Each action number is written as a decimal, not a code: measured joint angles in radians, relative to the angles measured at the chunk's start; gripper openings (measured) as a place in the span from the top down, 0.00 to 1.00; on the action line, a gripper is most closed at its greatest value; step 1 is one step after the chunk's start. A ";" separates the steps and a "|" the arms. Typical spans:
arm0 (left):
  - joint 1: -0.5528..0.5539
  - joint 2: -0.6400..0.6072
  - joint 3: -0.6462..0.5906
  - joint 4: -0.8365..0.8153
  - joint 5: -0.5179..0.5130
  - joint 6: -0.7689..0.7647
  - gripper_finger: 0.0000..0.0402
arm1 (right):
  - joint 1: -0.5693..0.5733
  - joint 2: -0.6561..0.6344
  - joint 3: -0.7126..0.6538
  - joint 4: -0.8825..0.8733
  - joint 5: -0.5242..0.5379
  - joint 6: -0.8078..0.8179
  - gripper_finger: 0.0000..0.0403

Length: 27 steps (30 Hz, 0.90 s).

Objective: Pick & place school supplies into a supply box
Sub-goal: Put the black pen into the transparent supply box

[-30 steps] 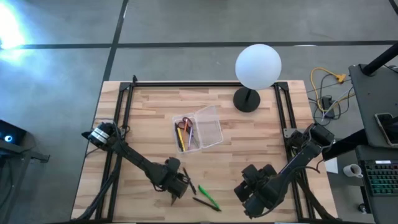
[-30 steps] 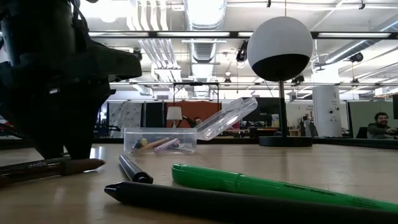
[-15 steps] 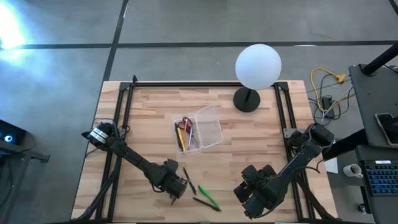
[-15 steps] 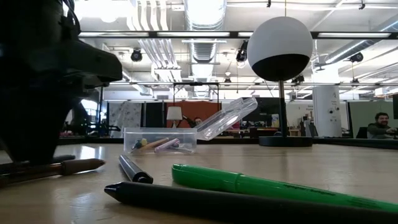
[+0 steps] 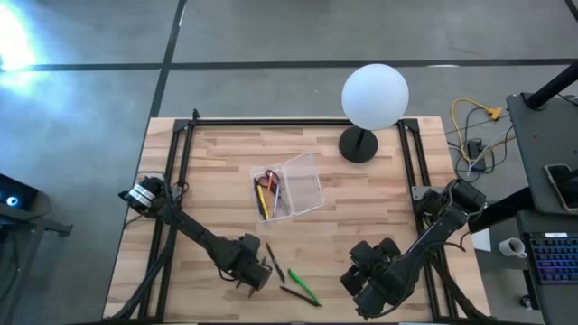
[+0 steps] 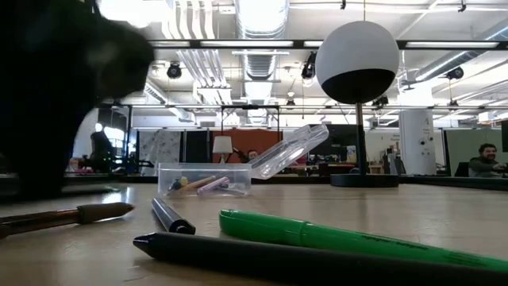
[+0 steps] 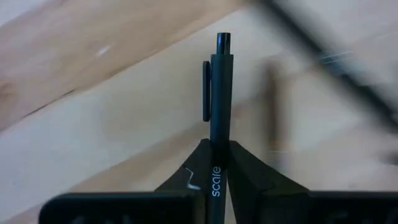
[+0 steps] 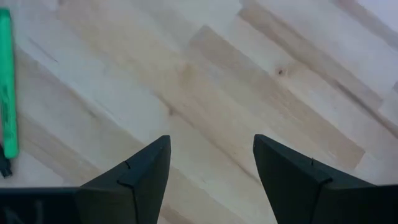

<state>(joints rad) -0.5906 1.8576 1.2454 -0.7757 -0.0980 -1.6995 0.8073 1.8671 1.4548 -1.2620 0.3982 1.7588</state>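
My left gripper stands near the table's front edge, left of centre, shut on a dark pen with a clip. In the low view it is the dark mass at the left. A brown-tipped pencil, two dark pens and a green pen lie flat on the wood just right of it. The clear supply box stands open at mid-table with several supplies inside. My right gripper waits open over bare wood, right of the green pen. My left gripper pinches the dark pen's barrel at its printed part between the two fingertips. The pen runs on past the fingertips, and its clip end sticks out beyond them. Another pen, blurred, lies on the wood a little apart from it.
A white globe lamp on a black base stands at the table's far right. The box's clear lid tilts open toward the table's right edge. Black rails run along the table's left and right sides.
My left gripper has shut on the dark pen and shifted a little toward the table's front edge. In the low view that pen no longer lies beside the brown-tipped pencil.
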 joint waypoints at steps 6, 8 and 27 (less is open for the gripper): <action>0.000 -0.106 0.034 0.052 -0.240 -0.045 0.97 | -0.021 -0.008 0.000 -0.030 0.077 0.026 0.45; 0.001 -0.144 0.035 0.098 -0.375 -0.078 0.97 | -0.032 -0.010 0.000 -0.056 0.097 0.064 0.45; 0.552 -0.246 -0.144 0.169 -0.260 0.368 0.97 | -0.099 -0.048 0.000 -0.085 0.120 0.098 0.45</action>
<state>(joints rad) -0.0385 1.6115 1.1017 -0.6070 -0.3577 -1.3312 0.7086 1.8187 1.4548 -1.3472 0.5185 1.8565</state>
